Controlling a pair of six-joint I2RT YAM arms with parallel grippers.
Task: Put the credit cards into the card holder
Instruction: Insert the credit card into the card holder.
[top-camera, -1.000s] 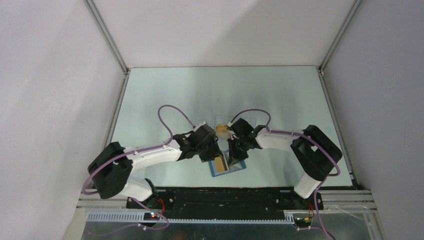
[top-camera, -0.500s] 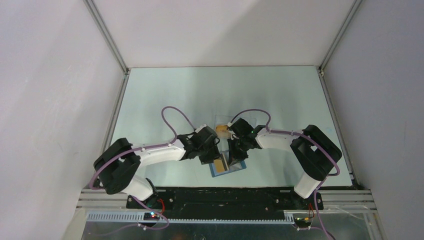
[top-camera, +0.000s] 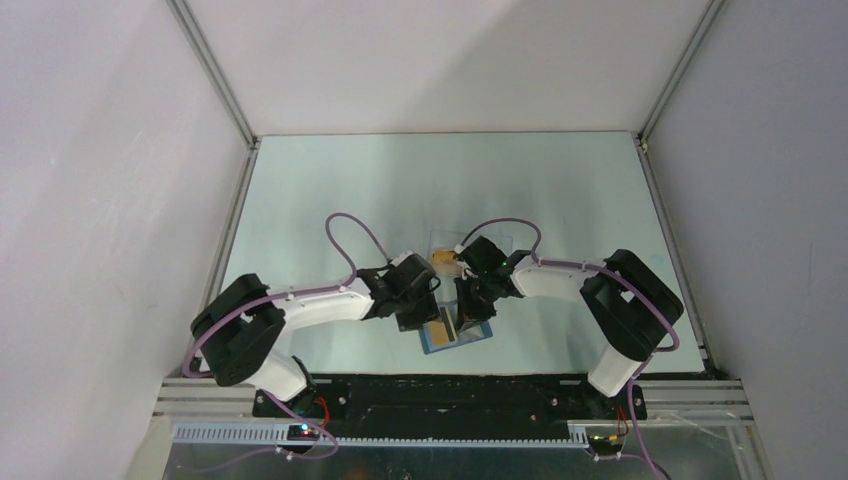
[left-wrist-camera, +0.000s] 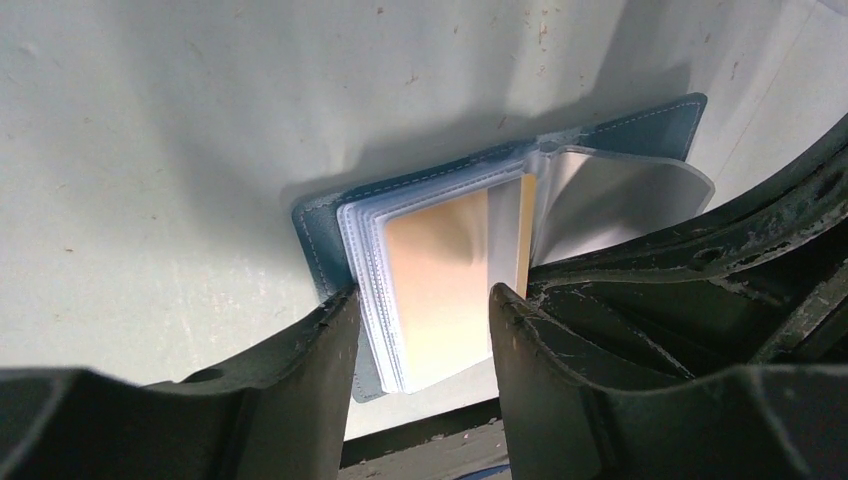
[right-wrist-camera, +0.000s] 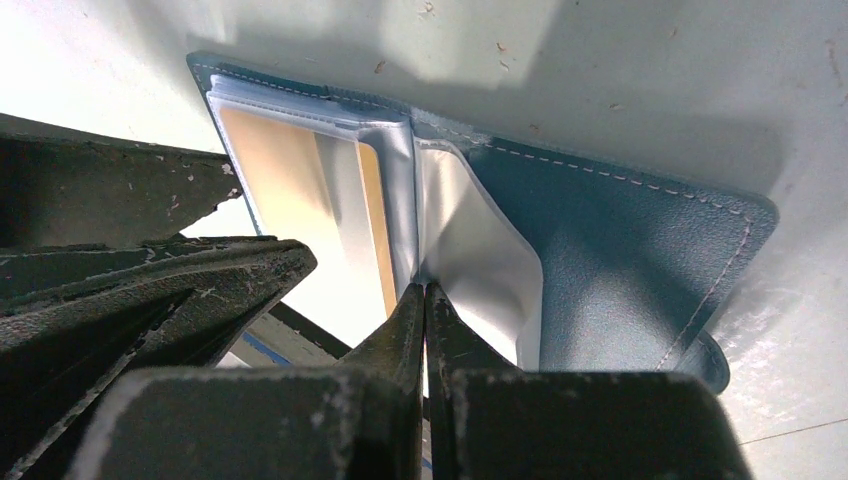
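The blue card holder (top-camera: 480, 330) lies open near the table's front edge, between both grippers. In the left wrist view its cover (left-wrist-camera: 318, 225) holds a stack of clear sleeves, with an orange-gold credit card (left-wrist-camera: 440, 280) inside one. My left gripper (left-wrist-camera: 422, 305) is open and straddles the sleeve stack, and its left finger touches the stack's edge. My right gripper (right-wrist-camera: 425, 300) is shut on a clear sleeve at the fold and holds it up from the cover (right-wrist-camera: 620, 260). The card (right-wrist-camera: 290, 190) also shows there. Another orange card (top-camera: 443, 262) lies just behind the grippers.
A clear plastic box (top-camera: 447, 245) sits just behind the grippers with the orange card in it. The table's black front edge (top-camera: 450, 385) is close below the holder. Each arm's fingers crowd the other's wrist view.
My left arm has lowered its gripper slightly over the card holder. The right arm and the holder have stayed in place.
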